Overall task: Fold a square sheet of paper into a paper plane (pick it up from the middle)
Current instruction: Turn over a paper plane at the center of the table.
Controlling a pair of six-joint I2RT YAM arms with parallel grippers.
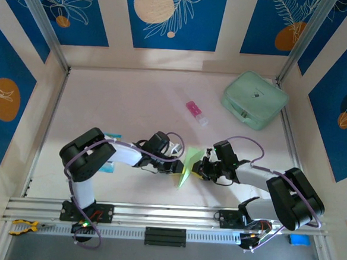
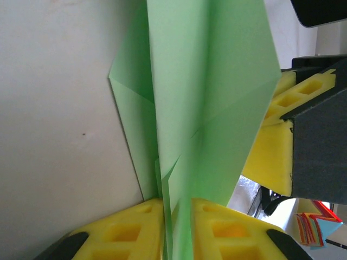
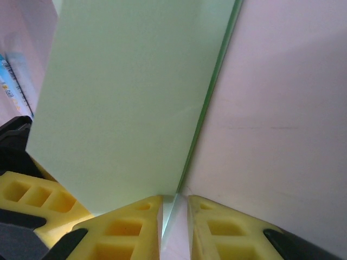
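Note:
The pale lime-green sheet of paper (image 1: 189, 162) is folded along a centre crease with triangular flaps and stands on edge over the table between my two grippers. My left gripper (image 1: 180, 164) is closing on it from the left. In the left wrist view its yellow fingers (image 2: 124, 233) are closing on the layered lower edge of the paper (image 2: 206, 81), with the gripper (image 2: 176, 216) centred on the crease. My right gripper (image 1: 199, 167) is slightly open around the paper from the right. In the right wrist view one flat panel of the paper (image 3: 130, 97) runs down into the narrow gap of the gripper (image 3: 174, 208).
A mint-green case (image 1: 254, 100) lies at the back right, with a pink-and-white tube (image 1: 196, 112) to its left. A blue-and-white packet (image 3: 12, 81) lies near the left arm. Patterned walls enclose the table on three sides.

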